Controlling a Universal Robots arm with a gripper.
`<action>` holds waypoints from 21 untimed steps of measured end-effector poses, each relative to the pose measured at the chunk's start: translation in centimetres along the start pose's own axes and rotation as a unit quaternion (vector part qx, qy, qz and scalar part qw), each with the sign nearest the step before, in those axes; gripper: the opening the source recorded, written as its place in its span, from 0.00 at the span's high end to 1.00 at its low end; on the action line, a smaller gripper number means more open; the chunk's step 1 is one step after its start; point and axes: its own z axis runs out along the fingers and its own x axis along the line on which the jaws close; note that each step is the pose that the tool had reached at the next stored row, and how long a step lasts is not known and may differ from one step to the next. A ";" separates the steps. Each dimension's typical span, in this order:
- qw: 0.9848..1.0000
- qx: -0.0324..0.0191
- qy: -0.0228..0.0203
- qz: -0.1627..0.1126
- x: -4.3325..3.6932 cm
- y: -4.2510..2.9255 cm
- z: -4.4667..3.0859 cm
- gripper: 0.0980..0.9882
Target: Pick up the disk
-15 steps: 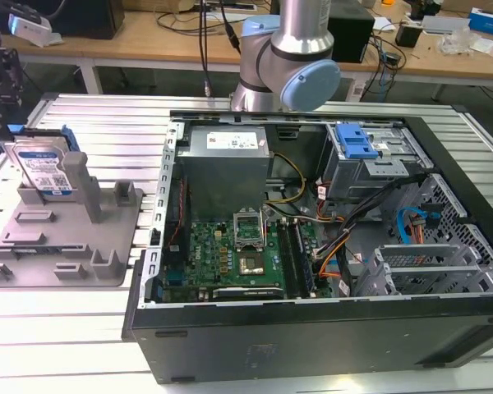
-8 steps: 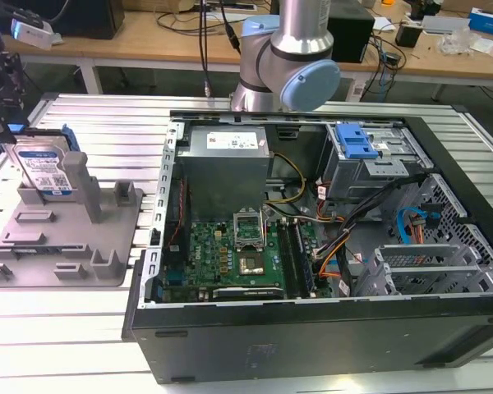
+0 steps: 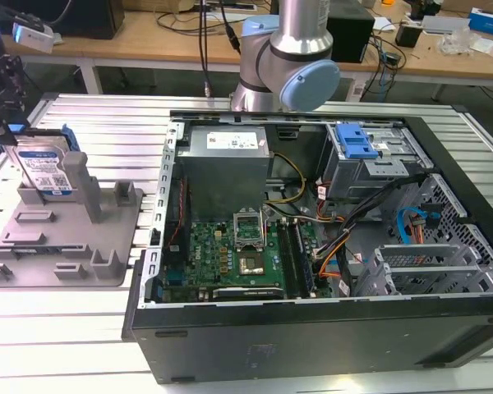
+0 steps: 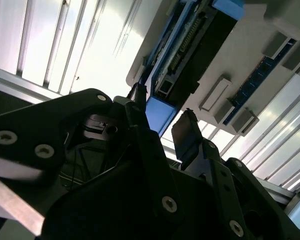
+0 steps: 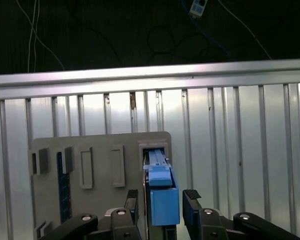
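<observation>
Disk (image 3: 45, 168) on edge, fingers astride it

Exterior view: it stands upright in the grey fixture (image 3: 74, 238) at the exterior view's left. Its white-and-blue barcode label cannot be read. The gripper (image 3: 2, 115) hangs just above.

Both wrist views: the parted fingers (image 5: 192, 200) flank the blue rail (image 5: 164, 202) with slim gaps either side, holding nothing.

The end effector (image 5: 162, 199) flanks the disk (image 5: 160, 176), jaws apart.

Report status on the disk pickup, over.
Hand open, fingers either side of the disk. It stands upright in the grey fixture, not lifted. No obstruction seen.
</observation>
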 end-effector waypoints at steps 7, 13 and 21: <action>1.000 0.000 0.000 0.000 -0.08 0.04 0.33 0.57; 1.000 0.000 0.000 0.000 -0.08 0.03 0.60 0.57; 1.000 0.000 0.000 0.000 -0.08 0.03 0.92 0.57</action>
